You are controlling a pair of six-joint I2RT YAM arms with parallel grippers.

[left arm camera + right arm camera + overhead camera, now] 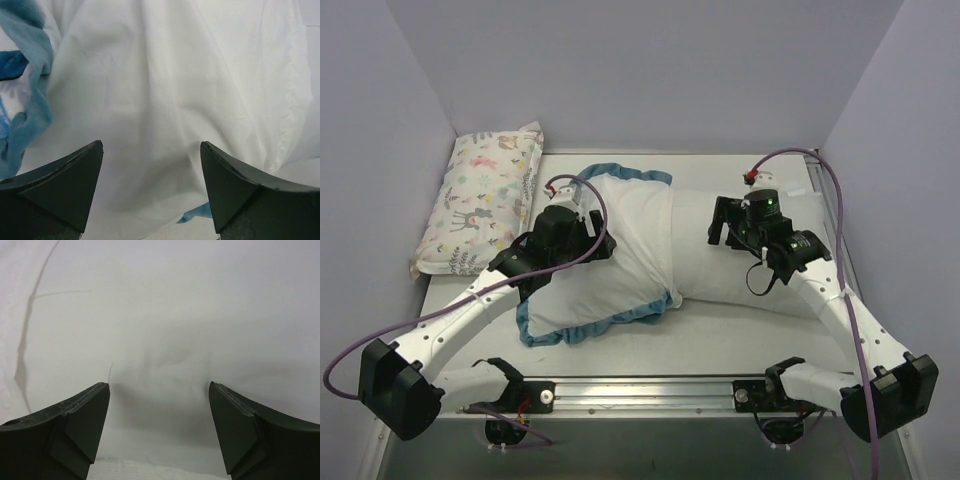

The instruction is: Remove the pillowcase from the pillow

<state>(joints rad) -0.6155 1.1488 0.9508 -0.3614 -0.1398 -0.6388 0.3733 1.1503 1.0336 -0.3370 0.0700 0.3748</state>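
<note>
At the near edge a metal rail (650,385) carries both arm bases, and beyond it a bare strip of bench (720,335) runs the full width, the widest open room in the scene.

The pillowcase (620,250) lies left of centre with its white inner face up. Its blue ruffled trim shows along the near edge and again at the far edge. The pillow (705,272) lies to the right of it, plain white, with its right end close to the bench's right edge. Both being white, the overhead view does not show how far the pillow reaches inside the cover.

The left gripper (151,145) hangs over the pillowcase with its fingers spread and holding nothing. Its wrist view shows only creased white cloth between them. It also shows blue trim bunched at the left and a blue scrap low down, details that are too small to make out from above. The right gripper (159,385) sits over the pillow, likewise parted and empty. Its wrist view is nearly all smooth white, with a cloth edge at the left and the pillow's edge at the bottom.

In the far left corner a small animal-print pillow (485,205) leans against the left wall (380,150), apart from the pillowcase.
</note>
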